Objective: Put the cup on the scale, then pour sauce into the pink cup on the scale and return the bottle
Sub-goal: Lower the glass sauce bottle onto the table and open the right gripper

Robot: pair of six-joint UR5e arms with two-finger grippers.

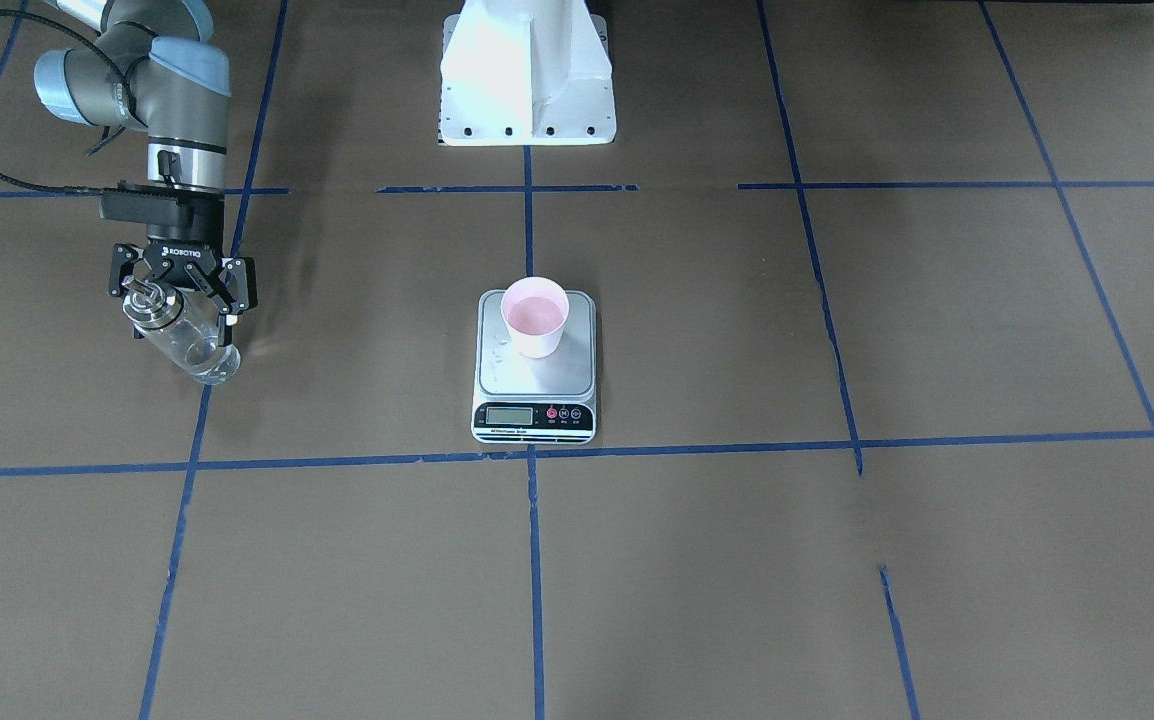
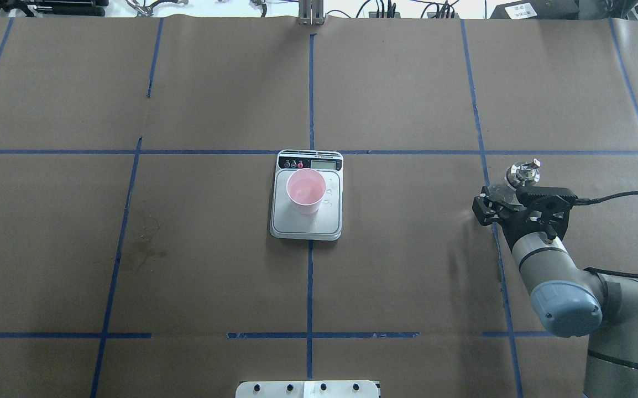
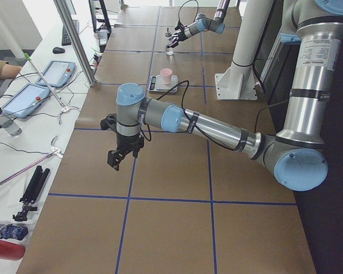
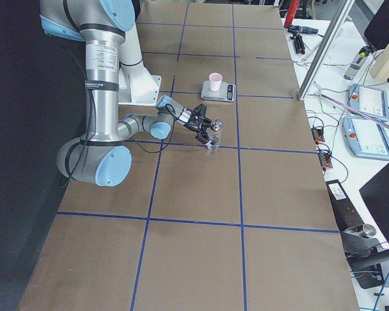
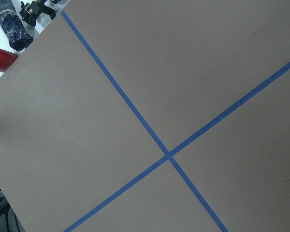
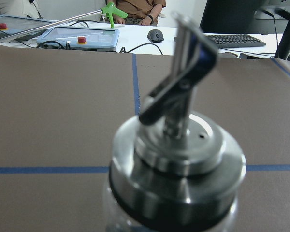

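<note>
The pale pink cup (image 1: 534, 316) (image 2: 306, 190) stands upright on the back half of the silver scale (image 1: 537, 385) (image 2: 308, 225) at the table's middle. A few clear drops lie on the platform beside it. The clear glass bottle (image 1: 187, 345) (image 2: 523, 171) with its metal spout (image 6: 176, 96) stands upright far out on the robot's right side. My right gripper (image 1: 180, 300) reaches in slanting downward, and its fingers look spread on either side of the bottle's upper part. The sauce level in the glass is too faint to read. My left gripper (image 3: 117, 160) hangs over bare table; it is open.
The white base of the robot's pedestal (image 1: 527, 70) stands behind the scale. Blue tape lines (image 1: 535, 560) divide the brown table cover. Tablets, cables and seated people (image 6: 135, 7) are beyond the table's far edge. A faint stain (image 2: 142, 246) marks the cover on the robot's left.
</note>
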